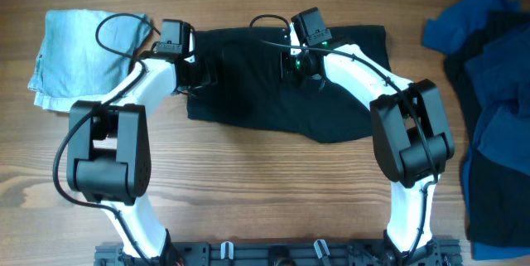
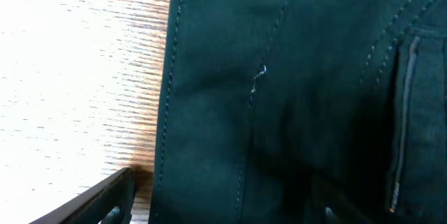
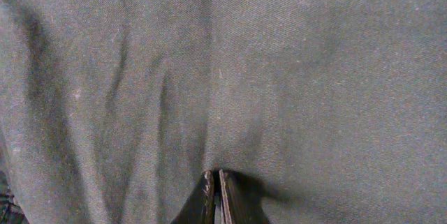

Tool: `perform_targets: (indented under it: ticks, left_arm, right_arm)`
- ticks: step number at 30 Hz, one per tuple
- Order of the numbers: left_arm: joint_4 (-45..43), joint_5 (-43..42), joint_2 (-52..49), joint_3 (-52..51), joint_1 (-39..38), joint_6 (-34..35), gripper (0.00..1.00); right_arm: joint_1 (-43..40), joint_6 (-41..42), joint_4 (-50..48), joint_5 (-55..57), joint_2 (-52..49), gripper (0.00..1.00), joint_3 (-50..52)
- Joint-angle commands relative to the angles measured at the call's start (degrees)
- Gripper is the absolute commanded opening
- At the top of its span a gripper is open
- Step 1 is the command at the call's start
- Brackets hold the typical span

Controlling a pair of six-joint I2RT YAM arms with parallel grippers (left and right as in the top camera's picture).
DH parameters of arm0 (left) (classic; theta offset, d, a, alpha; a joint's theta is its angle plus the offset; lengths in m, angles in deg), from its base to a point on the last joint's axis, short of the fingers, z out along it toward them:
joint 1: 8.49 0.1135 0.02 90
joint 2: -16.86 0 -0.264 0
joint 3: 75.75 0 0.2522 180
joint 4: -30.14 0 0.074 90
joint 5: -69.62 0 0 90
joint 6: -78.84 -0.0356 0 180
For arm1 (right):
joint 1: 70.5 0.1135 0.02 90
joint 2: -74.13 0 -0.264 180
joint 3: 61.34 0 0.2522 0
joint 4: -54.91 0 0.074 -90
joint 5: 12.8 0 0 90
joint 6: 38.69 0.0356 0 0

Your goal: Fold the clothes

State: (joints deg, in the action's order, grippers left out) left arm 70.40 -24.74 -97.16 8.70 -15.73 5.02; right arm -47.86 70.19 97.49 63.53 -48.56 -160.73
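Lying flat, matte blk shorts, stitched seams, woodgrain table

I see black shorts filling my whole view, softly creased. At the bottom edge my right claw pinches the cloth, tips together where creases gather.

The black shorts are a matte woven twill, fine diagonal weave up close with soft creases, and the seams have neat tone-on-tone stitching. The table is smooth wood grain with a low sheen, the pale blue denim piece looks washed and a bit rough, and the royal-blue and navy garments are soft dull cloth. The arms have glossy white plastic shells with matte black housings, and the fingers of the right gripper look like hard black plastic.
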Motion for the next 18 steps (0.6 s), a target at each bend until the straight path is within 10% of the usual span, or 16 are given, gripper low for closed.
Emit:
perform_targets:
  ticks: [1,18]
  left_arm:
    - [1.88,-1.95,-8.41,-4.00,-0.90,3.85,0.73]
    - [0.59,-2.45,-8.63,-3.93,-0.90,3.54,0.28]
  right_arm:
    - [0.15,0.76,-0.28,-0.07,-0.74,0.05,0.02]
    - [0.13,0.74,0.13,-0.04,-0.74,0.05,0.02]
